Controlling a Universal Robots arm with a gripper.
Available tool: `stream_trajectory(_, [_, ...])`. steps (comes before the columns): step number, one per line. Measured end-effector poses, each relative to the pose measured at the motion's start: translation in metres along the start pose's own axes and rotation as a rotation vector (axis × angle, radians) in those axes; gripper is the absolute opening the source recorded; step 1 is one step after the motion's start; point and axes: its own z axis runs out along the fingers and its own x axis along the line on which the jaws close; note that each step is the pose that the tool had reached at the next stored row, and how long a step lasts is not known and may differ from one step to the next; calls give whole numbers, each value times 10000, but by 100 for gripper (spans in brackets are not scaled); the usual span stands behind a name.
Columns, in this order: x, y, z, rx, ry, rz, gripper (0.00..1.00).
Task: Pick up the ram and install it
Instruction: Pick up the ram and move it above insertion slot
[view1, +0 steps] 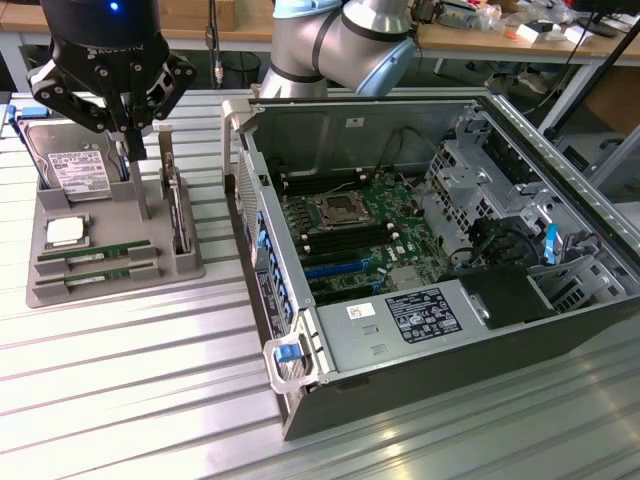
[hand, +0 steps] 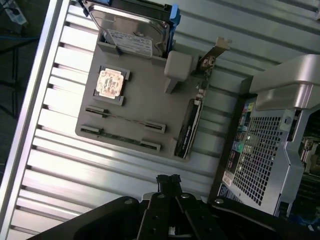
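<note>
**Pincer closed and empty above the parts tray, both ram strips in their slots**

Nearest the wrist camera, the gripper (hand: 168, 179) had its two black fingertips pressed together with nothing between them. In the exterior view it hung over the grey parts tray (view1: 115, 285), its fingers pointing down in front of the hard drive (view1: 70, 165) and close to the tray's upright grey post (view1: 143, 195). Whether the tips touched that post could not be told.

The ram lay in the tray as two pieces. One ram strip (view1: 95, 251) and a second ram strip (view1: 98, 272) sat lengthwise in two parallel slots, side by side but apart, each held at its ends by the tray's small holders. Both were green with pale labels, and the gripper touched neither of them. The square silver processor chip (view1: 65, 232) rested in its own recess between the hard drive and the strips. A wider card with a metal bracket (view1: 178, 215) stood on edge in a slot on the side of the tray facing the computer case (view1: 450, 350).

The tray and the case stood on a ribbed metal table (view1: 150, 390), the case to the exterior view's right of the tray and just beside it. The case lay open on its side, showing the green motherboard (view1: 375, 235) with its processor socket (view1: 335, 210) and long black slots on either side of that socket. A grey handle with a blue latch (view1: 290, 358) stuck out from the case's nearest corner. The robot arm (view1: 340, 45) reached across behind the case.
</note>
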Motion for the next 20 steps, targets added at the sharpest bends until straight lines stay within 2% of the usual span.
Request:
stream_trajectory(8, [0, 0, 0, -11, 18, -524, 11])
stream_trajectory(20, [0, 0, 0, -21, 61, -1592, 11])
